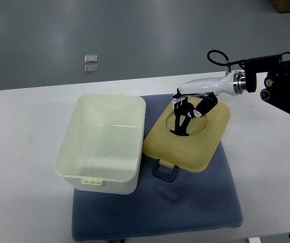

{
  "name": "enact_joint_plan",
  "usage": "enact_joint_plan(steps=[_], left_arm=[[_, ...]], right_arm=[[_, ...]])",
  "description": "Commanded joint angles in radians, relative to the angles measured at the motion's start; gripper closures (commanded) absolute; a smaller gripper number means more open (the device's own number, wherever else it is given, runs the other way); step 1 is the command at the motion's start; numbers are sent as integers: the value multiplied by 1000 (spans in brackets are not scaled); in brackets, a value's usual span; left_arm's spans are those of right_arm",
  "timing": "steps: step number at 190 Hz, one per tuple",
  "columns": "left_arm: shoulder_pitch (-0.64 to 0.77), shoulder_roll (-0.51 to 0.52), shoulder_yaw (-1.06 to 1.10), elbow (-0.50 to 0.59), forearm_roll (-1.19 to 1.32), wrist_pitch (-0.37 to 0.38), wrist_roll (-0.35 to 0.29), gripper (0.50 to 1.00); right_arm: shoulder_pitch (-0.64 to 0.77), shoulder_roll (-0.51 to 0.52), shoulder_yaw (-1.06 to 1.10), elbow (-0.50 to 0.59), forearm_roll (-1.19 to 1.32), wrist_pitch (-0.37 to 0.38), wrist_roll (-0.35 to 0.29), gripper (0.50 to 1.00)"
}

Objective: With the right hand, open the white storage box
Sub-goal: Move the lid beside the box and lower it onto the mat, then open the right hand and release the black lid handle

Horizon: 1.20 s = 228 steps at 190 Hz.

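At the far left, the white counter lay bare, its rounded edge curving up toward the grey floor beyond. On that floor, back from the counter's far edge, sat two small silvery square fittings, one just above the other.

Next came the white storage box, standing upright and open, its inside showing pale and hollow. A small latch tab showed on its near rim and another on its far rim. The box's near and right portions rested on a blue mat, which spread out beneath it and ran toward the counter's near edge; the box's left side hung over the mat onto the counter.

Just beside the box, touching or nearly touching its right wall, was the cream-yellow lid, at least partly off the mat, at the right hand, and turned a little askew. It had a round recess in its middle and a dark blue handle jutting from its near edge.

The right hand reached in from the right edge, its white forearm shell sloping down to black fingers that dipped into the lid's round recess. The fingers were bent downward; whether they clutched the lid or merely rested in the hollow could not be told. Further right sat the arm's black joint housing with a looped cable above it.
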Motion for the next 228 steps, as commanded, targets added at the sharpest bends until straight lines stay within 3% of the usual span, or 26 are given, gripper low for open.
enact_joint_plan(steps=[1, 121, 131, 132, 133, 134, 135, 136, 137, 138, 139, 141, 145, 198, 228], left_arm=[[0, 0, -1, 0, 0, 0, 0, 500], [0, 0, 0, 0, 0, 0, 0, 500], [0, 0, 0, 0, 0, 0, 0, 500], [0, 0, 0, 0, 0, 0, 0, 500], [0, 0, 0, 0, 0, 0, 0, 500], [0, 0, -1, 0, 0, 1, 0, 500], [0, 0, -1, 0, 0, 1, 0, 500], [0, 0, 0, 0, 0, 0, 0, 500], [0, 0, 0, 0, 0, 0, 0, 500], [0, 0, 0, 1, 0, 1, 0, 500], [0, 0, 0, 1, 0, 1, 0, 500], [0, 0, 0, 0, 0, 0, 0, 500], [0, 0, -1, 0, 0, 1, 0, 500], [0, 0, 0, 0, 0, 0, 0, 500], [0, 0, 0, 1, 0, 0, 0, 500]], right_arm=[[-15, 18, -1, -5, -7, -13, -2, 1000], [-98, 62, 2, -49, -7, -60, -4, 1000], [-103, 71, 5, -60, -2, -63, -4, 879], [-103, 73, 5, -63, -1, -65, -4, 845], [-103, 73, 5, -63, -1, -65, -4, 844], [-104, 73, 5, -66, 2, -65, -5, 802], [-104, 73, 5, -66, 2, -65, -5, 801], [-104, 74, 7, -69, 5, -65, -5, 755], [-104, 74, 7, -69, 5, -65, -5, 754], [-104, 74, 8, -72, 7, -65, -4, 710], [-104, 74, 8, -72, 7, -65, -4, 709], [-104, 74, 10, -75, 9, -63, -5, 640], [-104, 74, 11, -78, 10, -62, -5, 605], [-67, 62, 74, -81, 44, -48, -1, 581], [-66, 56, 97, -75, 93, 12, -1, 574]])
